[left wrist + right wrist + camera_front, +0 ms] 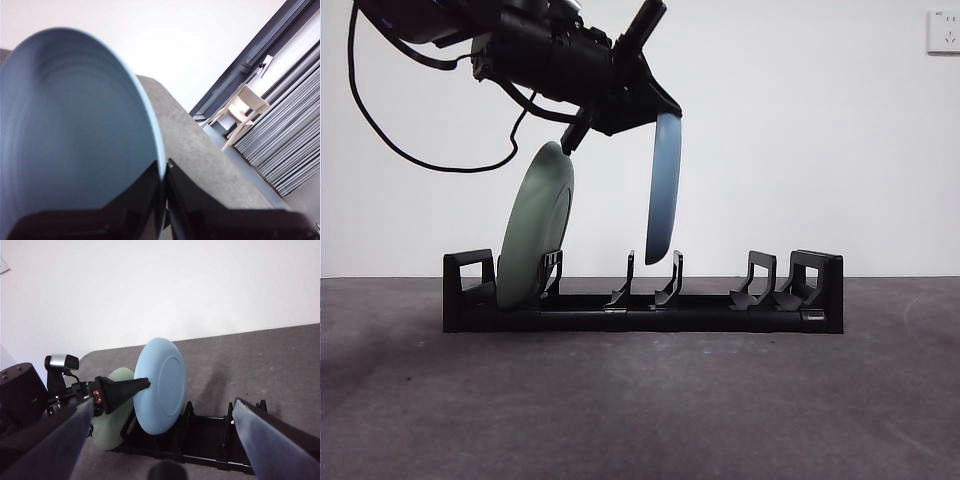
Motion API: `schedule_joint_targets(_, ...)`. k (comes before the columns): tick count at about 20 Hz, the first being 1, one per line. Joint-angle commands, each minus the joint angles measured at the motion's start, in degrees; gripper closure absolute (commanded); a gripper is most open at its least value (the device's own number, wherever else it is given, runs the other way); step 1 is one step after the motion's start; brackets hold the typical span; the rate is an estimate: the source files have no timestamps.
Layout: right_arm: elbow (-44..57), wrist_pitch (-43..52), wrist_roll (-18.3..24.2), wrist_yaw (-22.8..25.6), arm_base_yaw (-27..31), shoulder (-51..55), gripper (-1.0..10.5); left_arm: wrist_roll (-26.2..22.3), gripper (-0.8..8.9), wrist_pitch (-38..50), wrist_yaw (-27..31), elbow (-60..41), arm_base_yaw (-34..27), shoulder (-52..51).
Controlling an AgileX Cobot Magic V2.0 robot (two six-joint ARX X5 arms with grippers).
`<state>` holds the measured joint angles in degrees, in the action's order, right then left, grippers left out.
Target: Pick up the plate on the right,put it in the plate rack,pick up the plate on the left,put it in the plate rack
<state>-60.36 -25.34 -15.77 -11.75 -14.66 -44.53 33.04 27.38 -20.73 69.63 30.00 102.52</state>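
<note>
Blue plate hangs on edge over the middle prongs of the plate rack, its lower rim just between them, pinched at the top rim by the left hand. Green plate leans in the rack's end slot. The right hand waits apart, jaws spread wide, above the grey table.

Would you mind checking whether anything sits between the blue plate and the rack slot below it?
Nothing visible does. The left gripper holds the blue plate on edge, its lower rim hanging between the middle prongs of the plate rack. The green plate leans in a slot nearer one end, apart from it. The right gripper waits, open.
</note>
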Motion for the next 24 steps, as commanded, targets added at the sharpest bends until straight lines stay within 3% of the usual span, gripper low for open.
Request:
schedule_joint_targets(1, 0.04, 0.22, 0.52, 0.22, -0.02, -0.31, 4.8, -1.51, 8.23, -0.61, 0.35, -0.2, -0.09, 0.37)
schedule_joint_targets(18, 0.04, 0.28, 0.5, 0.24, -0.02, -1.22, 4.8, -4.92, 7.92, -8.96, 2.71, -0.2, 0.68, 2.19)
schedule_joint_targets(24, 0.04, 0.35, 0.48, 0.24, -0.02, -1.33, 4.8, -5.75, 5.43, -9.03, 2.67, -0.2, 1.16, 2.19)
